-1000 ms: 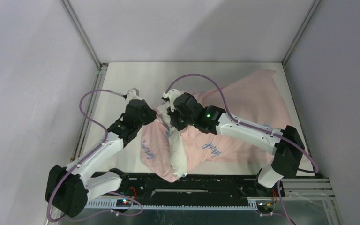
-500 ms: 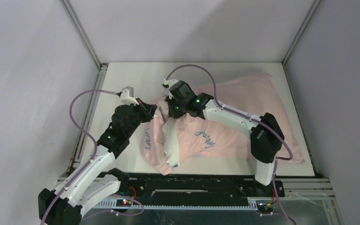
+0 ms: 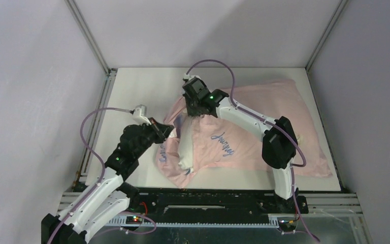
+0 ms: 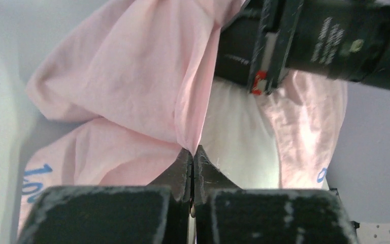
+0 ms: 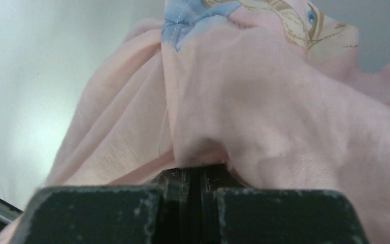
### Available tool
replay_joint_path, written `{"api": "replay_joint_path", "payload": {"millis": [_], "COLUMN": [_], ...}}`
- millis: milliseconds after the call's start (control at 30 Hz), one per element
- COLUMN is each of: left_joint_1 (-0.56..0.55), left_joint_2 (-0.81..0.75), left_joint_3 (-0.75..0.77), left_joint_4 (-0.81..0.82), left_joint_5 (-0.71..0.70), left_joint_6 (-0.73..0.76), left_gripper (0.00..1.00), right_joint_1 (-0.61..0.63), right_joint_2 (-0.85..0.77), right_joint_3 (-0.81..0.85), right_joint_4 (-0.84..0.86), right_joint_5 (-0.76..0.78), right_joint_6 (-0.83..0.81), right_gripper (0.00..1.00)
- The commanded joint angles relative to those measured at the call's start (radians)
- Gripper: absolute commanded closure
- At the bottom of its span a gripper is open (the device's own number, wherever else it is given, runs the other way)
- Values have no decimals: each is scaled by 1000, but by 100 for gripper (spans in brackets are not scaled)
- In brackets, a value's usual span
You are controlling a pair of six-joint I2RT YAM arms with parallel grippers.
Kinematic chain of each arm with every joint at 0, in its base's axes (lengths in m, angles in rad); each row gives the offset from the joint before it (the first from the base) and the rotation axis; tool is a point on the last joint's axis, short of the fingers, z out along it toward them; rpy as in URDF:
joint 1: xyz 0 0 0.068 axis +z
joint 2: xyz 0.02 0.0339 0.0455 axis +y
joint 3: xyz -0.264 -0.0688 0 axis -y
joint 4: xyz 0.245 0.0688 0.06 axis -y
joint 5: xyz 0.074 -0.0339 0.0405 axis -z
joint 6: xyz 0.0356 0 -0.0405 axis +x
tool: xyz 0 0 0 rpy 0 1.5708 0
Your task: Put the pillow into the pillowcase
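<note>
Pillow (image 3: pixel 185 152): white cushion. One strip of it lies bare between two pink flaps at the near-left end of the bundle. In the left wrist view it sits just behind the pinched fold. From the plump bulge, most of it is judged to be inside the cover already.
Left pincer (image 4: pixel 192 152): tips pressed flat together on a thin fold of the pillowcase (image 4: pixel 132 76), on the left side of the bare strip.
Right pincer (image 5: pixel 195 173): tips closed, with pink cloth bunched over them. It appears to grip the edge of the opening at the far end of the bare strip.
Pillowcase body: pink side up, with blue script on both flaps. It runs right and toward the far side from the two grips.
Table (image 3: pixel 137 86): pale top carrying the whole bundle.
Step in hand (judgement): drawing the mouth of the cover over the last exposed part of the cushion.
Doing it well (judgement): hold both pinches firm and spread them apart so the mouth is taut. Lift the edge slightly off the cushion, then pull both sides together toward the near-left corner.
Risk (judgement): the thin cloth may slip from so small a pinch. Pulling one side alone would twist the opening shut.
</note>
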Motion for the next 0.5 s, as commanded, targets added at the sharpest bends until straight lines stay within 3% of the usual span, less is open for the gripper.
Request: {"api": "replay_joint_path", "payload": {"millis": [0,100,200,467], "left_joint_1": [3,14,34,105], "left_joint_2": [43,107,195,331], "left_joint_3": [-27,2,57,133], "left_joint_4": [11,20,18,39], "left_joint_5": [76,84,112,193], "left_joint_6": [-45,-43,-36,-64], "left_gripper": [100,100,100,100], "right_joint_1": [-37,13,68,251], "right_joint_2": [-29,-77,-167,-405], "right_joint_3": [68,60,12,-205], "right_joint_4": [12,1,10,33], "right_joint_5": [108,96,78,107], "right_joint_6": [-45,-86,-120,-285], "right_gripper": [91,65,50,39]}}
